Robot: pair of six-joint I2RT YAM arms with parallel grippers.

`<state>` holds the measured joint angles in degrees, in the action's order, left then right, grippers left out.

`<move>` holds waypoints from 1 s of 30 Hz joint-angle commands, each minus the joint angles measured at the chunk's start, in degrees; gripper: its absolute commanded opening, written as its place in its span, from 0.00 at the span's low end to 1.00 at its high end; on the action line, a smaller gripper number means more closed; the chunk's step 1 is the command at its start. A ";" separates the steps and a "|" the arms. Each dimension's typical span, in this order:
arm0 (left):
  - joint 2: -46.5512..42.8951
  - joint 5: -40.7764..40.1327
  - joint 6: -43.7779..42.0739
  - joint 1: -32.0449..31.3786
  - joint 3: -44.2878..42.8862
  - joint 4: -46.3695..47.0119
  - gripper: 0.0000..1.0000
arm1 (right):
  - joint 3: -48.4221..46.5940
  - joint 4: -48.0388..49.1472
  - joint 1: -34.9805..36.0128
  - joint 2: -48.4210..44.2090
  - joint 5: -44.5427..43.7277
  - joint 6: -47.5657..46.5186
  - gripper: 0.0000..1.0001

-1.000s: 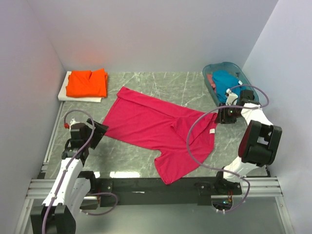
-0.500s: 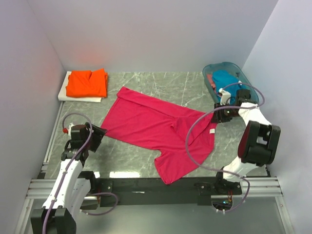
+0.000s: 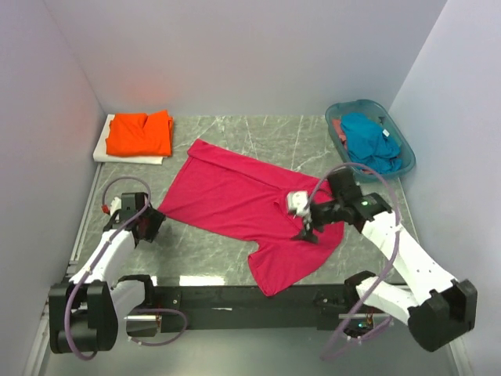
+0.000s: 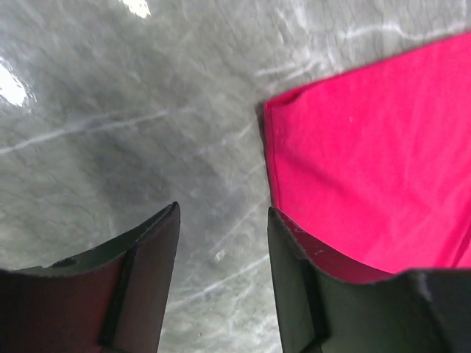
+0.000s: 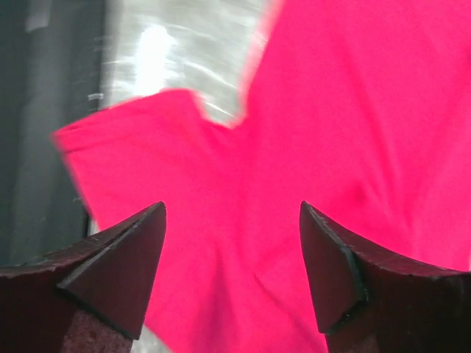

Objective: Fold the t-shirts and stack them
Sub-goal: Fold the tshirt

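The magenta-red t-shirt (image 3: 243,200) lies spread and slanted on the marble table, its lower part reaching toward the near edge. My right gripper (image 3: 307,233) hovers over its right-hand side, open, with only red cloth (image 5: 294,110) below the fingers and nothing between them (image 5: 232,207). Low at the shirt's left corner (image 4: 353,162), my left gripper (image 3: 153,224) is open over bare marble (image 4: 223,211), one finger beside the hem. The orange t-shirt (image 3: 141,133) sits folded at the back left. The teal-blue t-shirt (image 3: 366,135) lies crumpled in the basket.
The teal plastic basket (image 3: 356,106) stands at the back right by the wall. A white board (image 3: 106,150) under the orange shirt sits in the back left corner. A black rail (image 3: 235,296) runs along the near edge, and walls close in on both sides.
My right arm swung from beside the basket to over the red shirt's right side, and its jaws widened. My left gripper drew nearer the near-left, lower at the shirt's corner, jaws narrower.
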<state>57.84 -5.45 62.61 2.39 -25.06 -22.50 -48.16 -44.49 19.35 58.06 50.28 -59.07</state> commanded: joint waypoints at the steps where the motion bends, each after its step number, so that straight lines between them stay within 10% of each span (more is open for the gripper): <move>1: 2.35 -3.95 -0.82 0.15 -3.41 -0.44 0.56 | 1.63 -10.37 8.31 0.48 1.76 -16.60 0.78; 15: 1.13 -3.25 -3.02 0.07 -3.68 0.09 0.54 | 17.13 10.28 48.55 -1.29 -21.53 0.87 0.67; 30: -7.39 -3.95 -5.31 0.15 -3.51 -3.16 0.57 | 17.05 22.87 58.95 8.29 -29.36 11.96 0.63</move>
<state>52.01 -8.47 58.92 2.39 -27.38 -24.73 -30.52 -24.88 76.93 65.54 23.33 -49.67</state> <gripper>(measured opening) 0.567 0.629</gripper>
